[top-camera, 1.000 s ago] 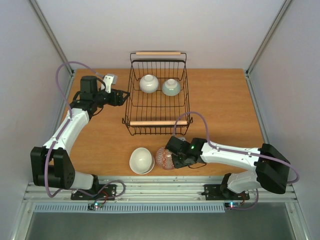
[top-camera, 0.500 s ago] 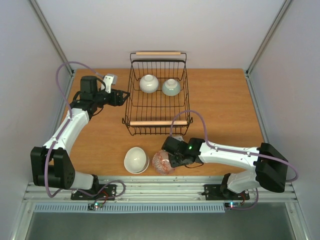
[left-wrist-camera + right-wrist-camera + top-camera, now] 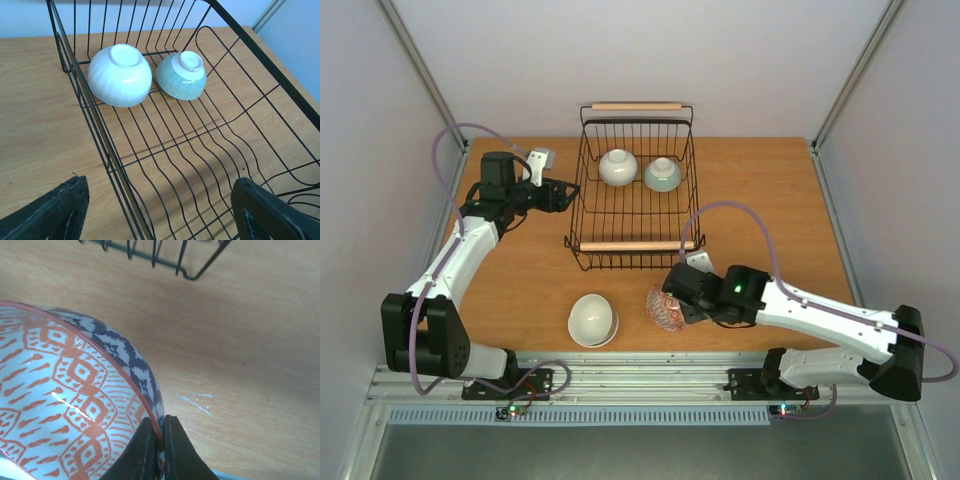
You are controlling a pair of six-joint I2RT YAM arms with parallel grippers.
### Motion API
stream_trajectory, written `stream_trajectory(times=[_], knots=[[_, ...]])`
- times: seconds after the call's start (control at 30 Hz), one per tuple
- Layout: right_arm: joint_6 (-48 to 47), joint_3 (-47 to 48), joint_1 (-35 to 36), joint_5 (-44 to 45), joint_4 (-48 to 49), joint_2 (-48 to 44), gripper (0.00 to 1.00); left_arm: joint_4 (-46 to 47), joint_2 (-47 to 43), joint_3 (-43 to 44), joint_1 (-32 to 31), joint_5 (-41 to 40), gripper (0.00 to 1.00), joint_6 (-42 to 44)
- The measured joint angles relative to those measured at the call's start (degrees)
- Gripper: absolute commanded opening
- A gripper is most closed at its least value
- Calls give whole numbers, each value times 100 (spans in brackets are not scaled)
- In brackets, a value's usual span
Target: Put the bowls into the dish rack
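The black wire dish rack (image 3: 582, 215) (image 3: 107, 150) stands mid-table with two bowls upside down at its far end: a cream-white one (image 3: 618, 167) (image 3: 120, 75) and a pale green one (image 3: 662, 175) (image 3: 181, 76). My right gripper (image 3: 678, 308) (image 3: 161, 440) is shut on the rim of a red-patterned bowl (image 3: 664, 309) (image 3: 60, 405), tilted on edge just in front of the rack. A cream bowl (image 3: 592, 320) lies on the table to its left. My left gripper (image 3: 563, 194) (image 3: 160, 212) hangs open over the rack's left side, holding nothing.
The rack has light wooden handles at its far end (image 3: 636, 105) and near end (image 3: 632, 245). The table's front edge (image 3: 620, 350) runs just in front of the cream bowl. Grey walls close in both sides.
My right gripper closed on the red-patterned bowl's rim and lifted it rightward, tilting it. The cream bowl got nudged left. The left arm stayed still.
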Motion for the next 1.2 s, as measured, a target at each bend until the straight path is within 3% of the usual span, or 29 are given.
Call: stream_trajectory(times=[0.37, 0.73, 1.1, 1.2], knots=[[-1475, 2022, -31, 708, -210, -393, 1, -243, -2, 262, -15, 269, 77, 17], [-3294, 3250, -1425, 861, 935, 1604, 1, -492, -111, 433, -66, 1637, 74, 199], [-4214, 5392, -1598, 610, 1467, 3644, 1, -535, -118, 466, -476, 1790, 74, 321], [-4280, 5556, -1609, 533, 1429, 3801, 1, -575, -107, 457, -518, 1650, 65, 341]])
